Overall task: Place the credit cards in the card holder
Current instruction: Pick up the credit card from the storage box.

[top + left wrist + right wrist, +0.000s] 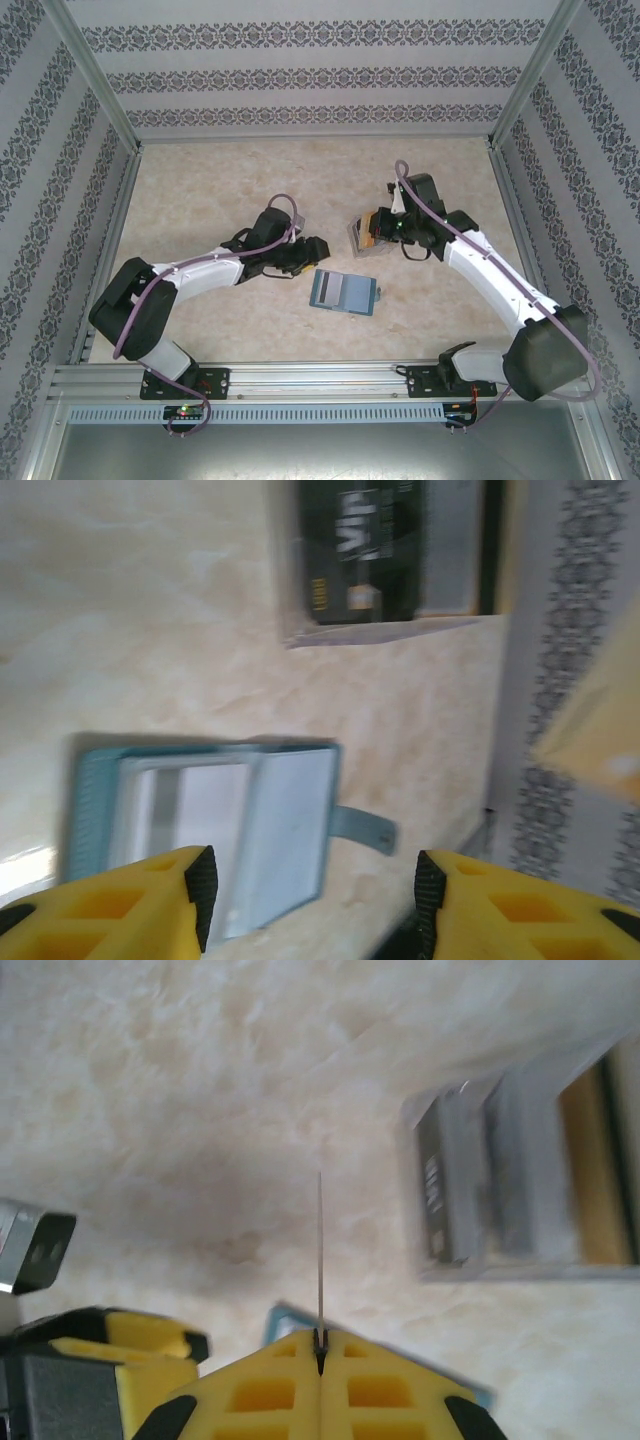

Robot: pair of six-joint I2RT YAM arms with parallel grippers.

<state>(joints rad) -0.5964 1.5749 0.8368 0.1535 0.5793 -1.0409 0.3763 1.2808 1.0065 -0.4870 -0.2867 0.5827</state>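
Teal card holder [343,292] lies open beside the left claw [315,885], fingers apart; right claw [320,1350] clamps a credit card [320,1250] edge-on.

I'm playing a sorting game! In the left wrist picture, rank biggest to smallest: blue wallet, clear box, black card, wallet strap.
1. blue wallet, though it's nearer the camera
2. clear box, partly cut off by the picture's edge
3. black card
4. wallet strap
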